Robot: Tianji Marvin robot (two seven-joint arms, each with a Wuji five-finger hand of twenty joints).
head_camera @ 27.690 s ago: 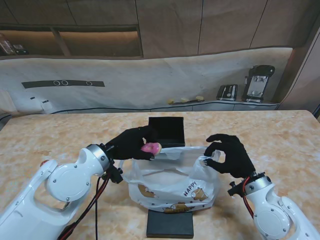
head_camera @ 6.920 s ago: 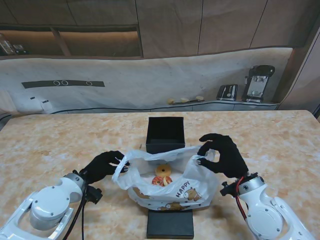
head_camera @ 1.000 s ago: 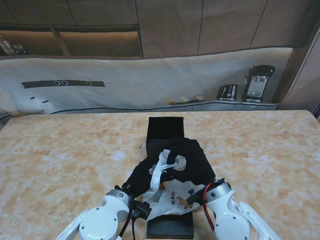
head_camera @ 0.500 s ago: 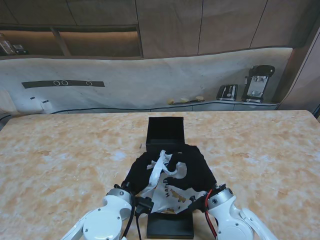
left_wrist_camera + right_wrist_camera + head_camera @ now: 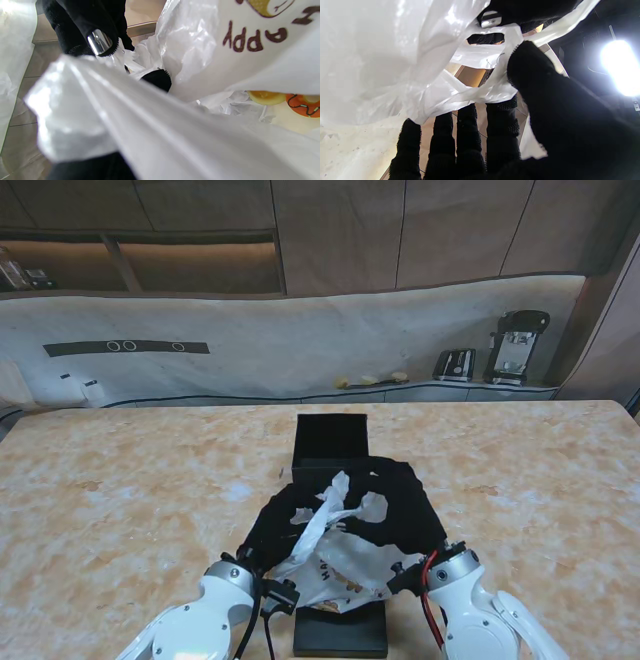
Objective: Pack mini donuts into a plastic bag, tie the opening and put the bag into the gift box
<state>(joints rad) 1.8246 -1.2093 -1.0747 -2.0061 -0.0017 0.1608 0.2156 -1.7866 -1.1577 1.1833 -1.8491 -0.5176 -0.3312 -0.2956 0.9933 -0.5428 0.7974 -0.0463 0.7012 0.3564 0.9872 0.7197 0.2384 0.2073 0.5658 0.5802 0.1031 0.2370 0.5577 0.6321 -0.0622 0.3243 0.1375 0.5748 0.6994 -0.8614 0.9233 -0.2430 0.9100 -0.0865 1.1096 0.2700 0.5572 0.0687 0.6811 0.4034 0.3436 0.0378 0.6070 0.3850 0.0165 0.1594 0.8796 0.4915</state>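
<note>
Clearly the tying step is in hand: both black-gloved hands are up at the mouth of the plastic bag [image 5: 335,565], which rests on the worktop [image 5: 120,480] just nearer to me than the open gift box [image 5: 332,442] and partly over a flat black lid [image 5: 340,633]. The left hand [image 5: 285,525] is closed on one gathered handle strip [image 5: 325,515], which runs as a taut white band past its wrist camera. The right hand [image 5: 400,505] is still half open, with the other handle draped between thumb [image 5: 535,72] and fingers [image 5: 502,125]. Mini donuts [image 5: 295,102], yellow and orange, show inside the bag in the left wrist view, so I judge packing done. No finished knot is visible. The next move probably calls for crossing the two strips, threading one under the other and pulling apart evenly, keeping the thin film from slipping out of the gloved tips or tearing.
</note>
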